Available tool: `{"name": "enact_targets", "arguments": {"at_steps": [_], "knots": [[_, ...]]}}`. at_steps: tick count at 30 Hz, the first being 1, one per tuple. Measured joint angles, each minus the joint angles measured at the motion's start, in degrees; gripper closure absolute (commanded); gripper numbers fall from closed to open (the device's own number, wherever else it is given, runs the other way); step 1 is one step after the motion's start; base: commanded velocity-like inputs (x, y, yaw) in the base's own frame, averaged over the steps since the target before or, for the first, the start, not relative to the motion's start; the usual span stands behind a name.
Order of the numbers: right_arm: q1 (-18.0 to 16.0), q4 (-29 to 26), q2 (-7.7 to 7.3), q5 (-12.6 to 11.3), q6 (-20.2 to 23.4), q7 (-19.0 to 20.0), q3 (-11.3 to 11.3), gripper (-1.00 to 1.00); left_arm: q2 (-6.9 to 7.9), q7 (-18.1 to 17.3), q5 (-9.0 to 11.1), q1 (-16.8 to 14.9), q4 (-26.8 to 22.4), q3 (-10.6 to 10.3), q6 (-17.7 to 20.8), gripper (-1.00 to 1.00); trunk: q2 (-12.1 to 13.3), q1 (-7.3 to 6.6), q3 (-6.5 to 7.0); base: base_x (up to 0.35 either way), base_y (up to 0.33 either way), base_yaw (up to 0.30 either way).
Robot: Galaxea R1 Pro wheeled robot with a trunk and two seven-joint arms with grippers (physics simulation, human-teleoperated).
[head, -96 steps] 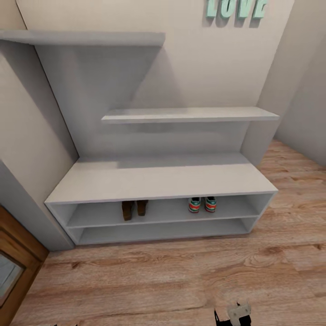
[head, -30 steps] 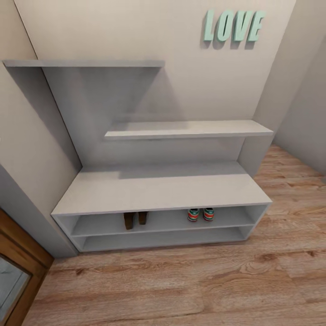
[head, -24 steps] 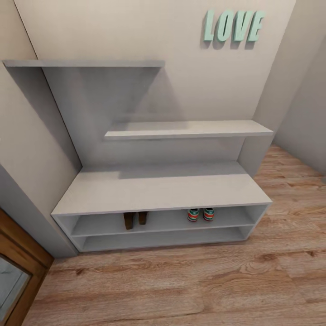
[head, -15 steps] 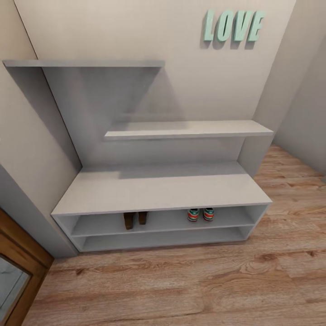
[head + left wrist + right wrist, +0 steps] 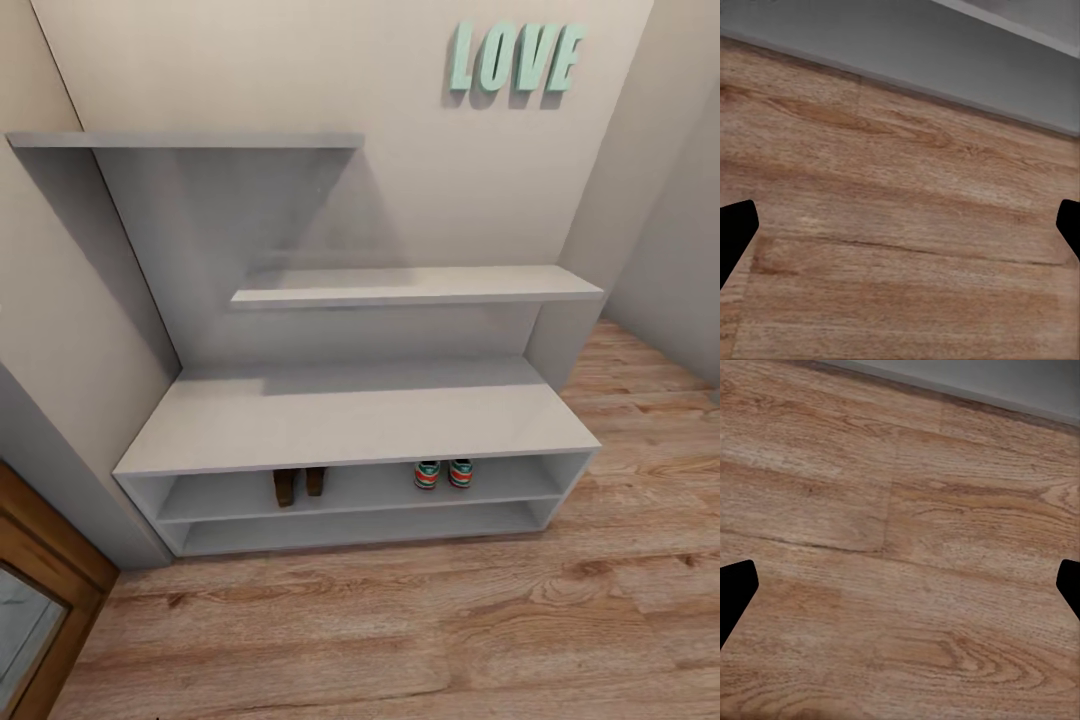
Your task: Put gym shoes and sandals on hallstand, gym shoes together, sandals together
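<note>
Left gripper [image 5: 900, 232] agape over corridor floor [image 5: 900, 165], apart from gym shoes [image 5: 443, 473].

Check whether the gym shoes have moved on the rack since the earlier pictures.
No. The gym shoes sit in the rack's upper slot, right of the sandals, as before; the camera alone shifted.

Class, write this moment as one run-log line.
sandals: upper slot, side by side | gym shoes: same slot, side by side | left gripper: open, empty | right gripper: open, empty | floor
</note>
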Motion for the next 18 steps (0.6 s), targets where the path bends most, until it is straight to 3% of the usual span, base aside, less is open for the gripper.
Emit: {"name": "enact_targets", "arguments": {"at_steps": [18], "knots": [[0.0, 0.0, 0.0, 0.0, 0.0, 0.0, 0.0, -1.0, 0.0, 0.2, 0.6, 0.0, 0.0, 0.0, 0.0, -1.0, 0.0, 0.0, 0.0, 0.0, 0.0, 0.0]]}}
